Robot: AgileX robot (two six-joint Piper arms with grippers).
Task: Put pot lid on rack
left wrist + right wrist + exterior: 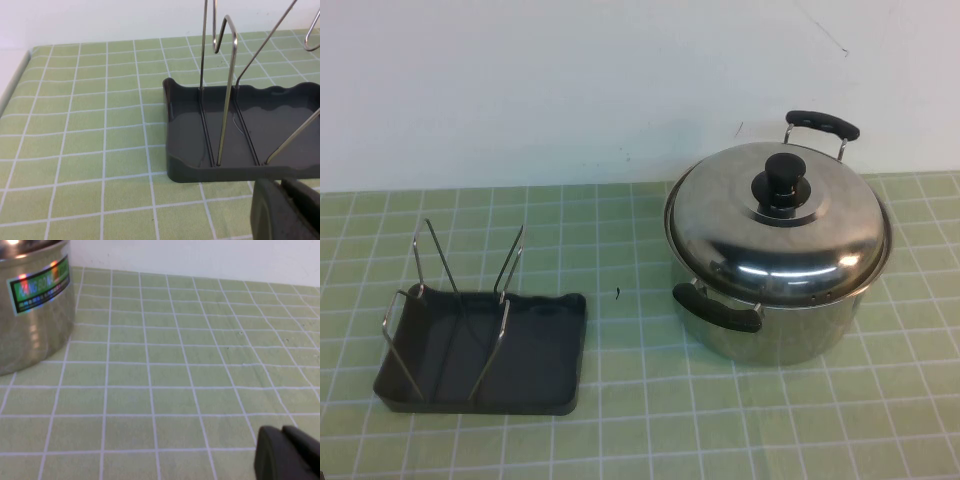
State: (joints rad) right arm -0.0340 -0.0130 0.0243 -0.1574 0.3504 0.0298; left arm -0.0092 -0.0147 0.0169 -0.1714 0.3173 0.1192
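On the green checked cloth (pixel 650 400), domed steel pot lid (pixel 775 215) atop pot (pixel 790 320) (wire-looped black rack (pixel 485 350) well apart); left gripper (pixel 287 210), right gripper (pixel 290 452) raised, fingers shut.

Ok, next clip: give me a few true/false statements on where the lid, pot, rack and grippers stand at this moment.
1. The pot lid sits on the pot. True.
2. The rack already holds the lid. False: nothing rests between its wire loops.
3. The rack lies to the robot's left of the pot. True.
4. The right gripper grips the lid's black knob. False: it is held well above the checked mat, apart from the pot; neither arm shows in the high view.
5. The left gripper is beside the rack's tray, touching nothing. True.
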